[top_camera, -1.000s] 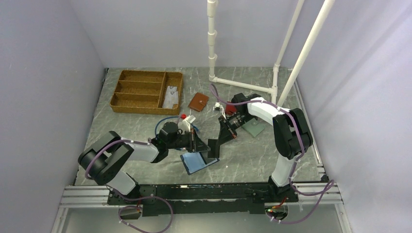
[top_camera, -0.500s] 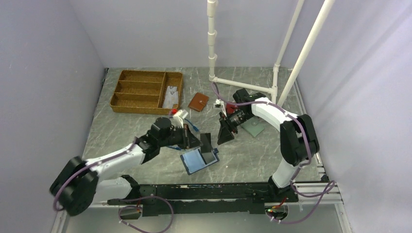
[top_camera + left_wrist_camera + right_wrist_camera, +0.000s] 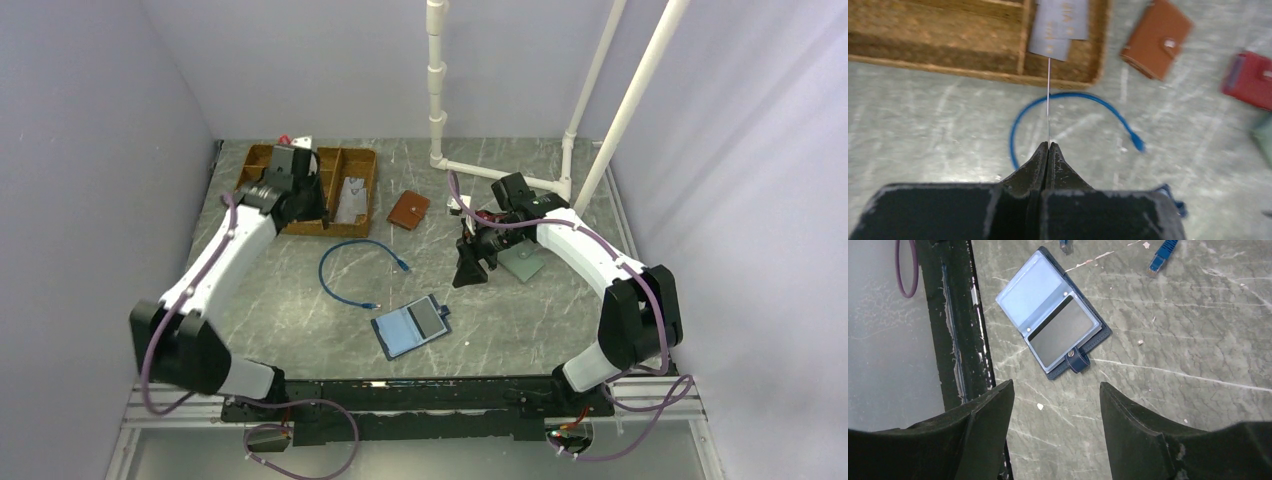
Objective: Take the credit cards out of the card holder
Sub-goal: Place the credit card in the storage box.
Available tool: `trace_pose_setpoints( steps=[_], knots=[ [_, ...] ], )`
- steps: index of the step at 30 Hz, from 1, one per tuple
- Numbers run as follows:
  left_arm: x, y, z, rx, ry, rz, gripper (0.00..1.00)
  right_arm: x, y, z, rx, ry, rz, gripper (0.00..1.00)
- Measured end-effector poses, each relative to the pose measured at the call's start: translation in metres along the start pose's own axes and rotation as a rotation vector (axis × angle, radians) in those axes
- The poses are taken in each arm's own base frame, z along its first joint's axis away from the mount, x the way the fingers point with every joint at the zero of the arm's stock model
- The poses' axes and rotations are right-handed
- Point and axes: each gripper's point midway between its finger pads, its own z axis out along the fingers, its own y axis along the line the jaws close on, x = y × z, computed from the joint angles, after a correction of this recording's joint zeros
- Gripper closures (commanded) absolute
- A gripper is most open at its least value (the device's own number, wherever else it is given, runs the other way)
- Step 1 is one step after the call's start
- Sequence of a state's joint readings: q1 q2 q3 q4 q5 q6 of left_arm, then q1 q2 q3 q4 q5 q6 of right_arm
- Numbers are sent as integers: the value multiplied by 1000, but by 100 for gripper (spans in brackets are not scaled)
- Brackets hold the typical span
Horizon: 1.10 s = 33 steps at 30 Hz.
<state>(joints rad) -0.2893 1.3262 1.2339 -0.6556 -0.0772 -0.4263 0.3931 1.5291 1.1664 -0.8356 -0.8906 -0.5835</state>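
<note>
The navy card holder lies open and flat near the table's front edge, its glossy blue sleeves up. One dark grey card sits in its right sleeve. My right gripper hangs open above the table just beyond the holder, nothing between its fingers. My left gripper is at the near rim of the wicker tray. It is shut on a thin pale card seen edge-on. Pale credit cards lie in the tray's right compartment.
A blue cable loops on the table between tray and holder. A tan wallet lies right of the tray, a red wallet further right. A green pad sits under the right arm. White pipes stand at the back.
My right gripper let go of the holder's flap, opened and drew back; the holder now lies flat. My left arm swung from the holder to the tray, still gripping a card.
</note>
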Motion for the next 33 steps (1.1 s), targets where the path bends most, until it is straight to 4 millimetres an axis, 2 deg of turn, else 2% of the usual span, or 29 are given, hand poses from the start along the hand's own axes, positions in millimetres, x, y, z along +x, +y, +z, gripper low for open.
trace_pose_setpoints(
  steps=[5, 10, 13, 15, 21, 27, 30, 33],
  knots=[
    [-14, 38, 45, -210, 99, 120, 100, 0, 0, 0, 1, 1, 0, 34],
    [-53, 71, 81, -441, 87, 156, 100, 0, 0, 0, 1, 2, 0, 34],
    [-74, 84, 96, -532, 50, 163, 100, 1, 0, 0, 0, 2, -2, 34],
    [-81, 89, 105, -561, 40, 193, 100, 1, 0, 0, -1, 2, -2, 34],
    [-87, 98, 134, -589, 56, 335, 100, 1, -1, 1, -2, 3, 0, 34],
    [-125, 105, 155, -680, -43, 221, 100, 1, -1, 1, -3, 4, 1, 34],
    [-143, 107, 159, -691, -103, 101, 100, 2, -1, 2, -5, 6, 5, 34],
    [-151, 110, 159, -681, -146, -65, 100, 4, -2, 3, -7, 10, 10, 34]
  ],
)
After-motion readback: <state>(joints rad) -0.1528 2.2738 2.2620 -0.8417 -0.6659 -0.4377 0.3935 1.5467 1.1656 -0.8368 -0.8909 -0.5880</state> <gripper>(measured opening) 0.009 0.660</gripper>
